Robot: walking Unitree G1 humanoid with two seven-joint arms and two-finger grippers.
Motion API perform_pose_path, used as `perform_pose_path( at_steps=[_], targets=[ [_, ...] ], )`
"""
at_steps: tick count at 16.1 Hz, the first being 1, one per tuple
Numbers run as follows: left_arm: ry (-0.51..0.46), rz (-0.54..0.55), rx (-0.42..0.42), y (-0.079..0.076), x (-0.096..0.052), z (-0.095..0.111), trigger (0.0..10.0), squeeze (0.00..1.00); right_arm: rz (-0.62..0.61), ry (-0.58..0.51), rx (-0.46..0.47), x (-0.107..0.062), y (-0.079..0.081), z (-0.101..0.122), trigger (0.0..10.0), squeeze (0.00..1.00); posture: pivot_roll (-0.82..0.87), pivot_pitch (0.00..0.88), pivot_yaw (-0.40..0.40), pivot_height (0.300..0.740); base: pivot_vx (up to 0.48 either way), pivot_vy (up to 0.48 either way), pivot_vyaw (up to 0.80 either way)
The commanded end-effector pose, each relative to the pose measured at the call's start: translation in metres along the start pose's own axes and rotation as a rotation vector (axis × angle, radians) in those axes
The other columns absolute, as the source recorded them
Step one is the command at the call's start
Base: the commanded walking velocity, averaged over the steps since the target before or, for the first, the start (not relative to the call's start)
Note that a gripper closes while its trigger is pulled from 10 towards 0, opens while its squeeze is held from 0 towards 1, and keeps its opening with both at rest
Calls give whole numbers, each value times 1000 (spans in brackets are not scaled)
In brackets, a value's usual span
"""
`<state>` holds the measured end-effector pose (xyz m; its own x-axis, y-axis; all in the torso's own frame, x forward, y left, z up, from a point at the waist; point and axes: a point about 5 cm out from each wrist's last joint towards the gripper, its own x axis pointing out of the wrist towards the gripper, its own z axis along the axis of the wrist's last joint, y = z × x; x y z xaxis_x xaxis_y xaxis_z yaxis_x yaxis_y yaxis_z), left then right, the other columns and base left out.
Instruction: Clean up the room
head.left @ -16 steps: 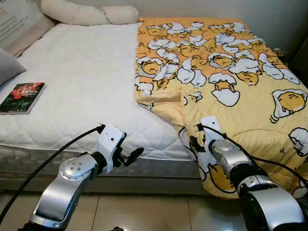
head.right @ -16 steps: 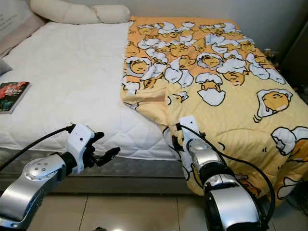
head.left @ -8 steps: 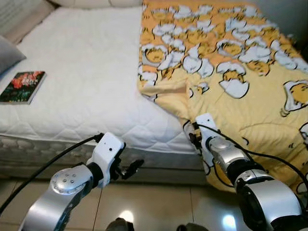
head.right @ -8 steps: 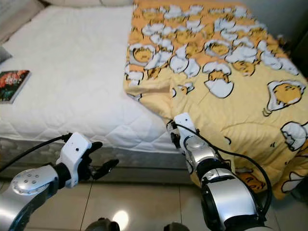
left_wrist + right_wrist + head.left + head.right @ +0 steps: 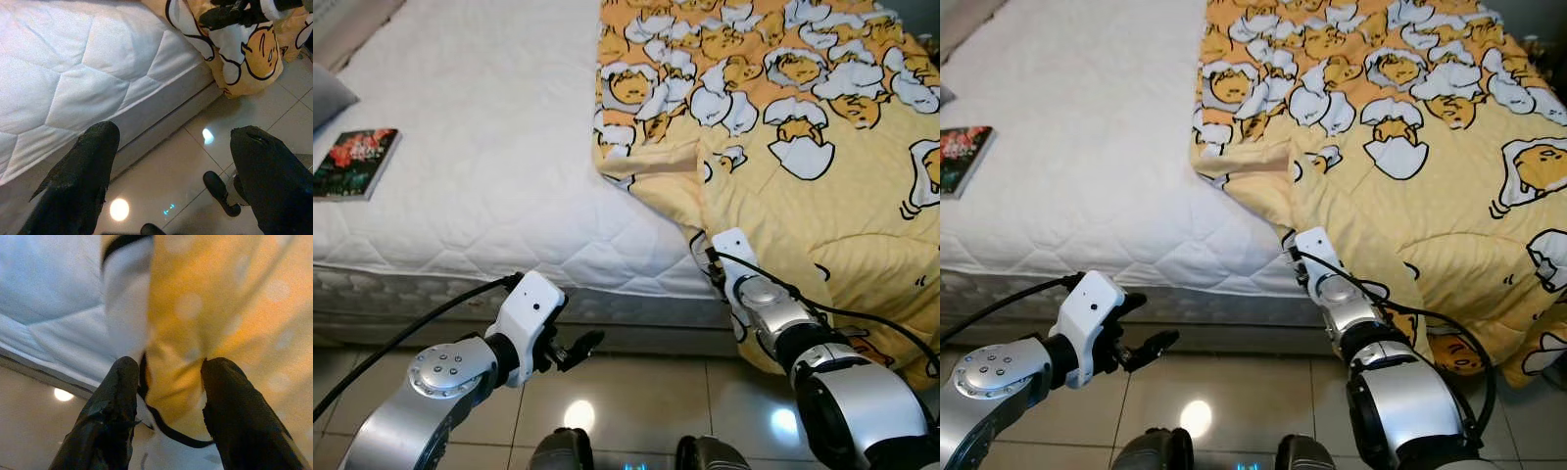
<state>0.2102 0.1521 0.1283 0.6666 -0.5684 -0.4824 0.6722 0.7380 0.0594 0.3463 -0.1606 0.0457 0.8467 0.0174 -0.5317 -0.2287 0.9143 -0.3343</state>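
Overhead, in the left eye view, the yellow blanket (image 5: 803, 147) ran lengthwise down the right half of the bed (image 5: 480, 166), its lower edge draping over the side toward the floor (image 5: 636, 392); the camera had tilted further down than before. A book (image 5: 354, 164) lay at left. Left wrist view: the left end effector (image 5: 176, 161) hung released above tile. Right wrist view: the right end effector (image 5: 166, 396) was open at the blanket's edge.

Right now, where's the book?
The book lies flat on the white mattress at the robot's far left, near the bed's front edge, well away from the yellow blanket.
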Motion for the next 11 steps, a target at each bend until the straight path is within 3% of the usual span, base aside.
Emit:
perform_pose_path(
  at_steps=[1,5,11],
  targets=[
    [4,-2,10,-1,-3,1,10000,153,-21,-2,-23,0,-3,2,0,0,148,200,28,740,0,0,0],
    [12,-2,4,-2,-5,-1,10000,157,-54,2,-48,0,-8,2,0,0,145,198,22,740,0,0,0],
    [22,5,-3,-2,-5,-2,10000,161,-63,0,-10,0,-13,4,0,0,147,204,15,740,0,0,0]
  ],
)
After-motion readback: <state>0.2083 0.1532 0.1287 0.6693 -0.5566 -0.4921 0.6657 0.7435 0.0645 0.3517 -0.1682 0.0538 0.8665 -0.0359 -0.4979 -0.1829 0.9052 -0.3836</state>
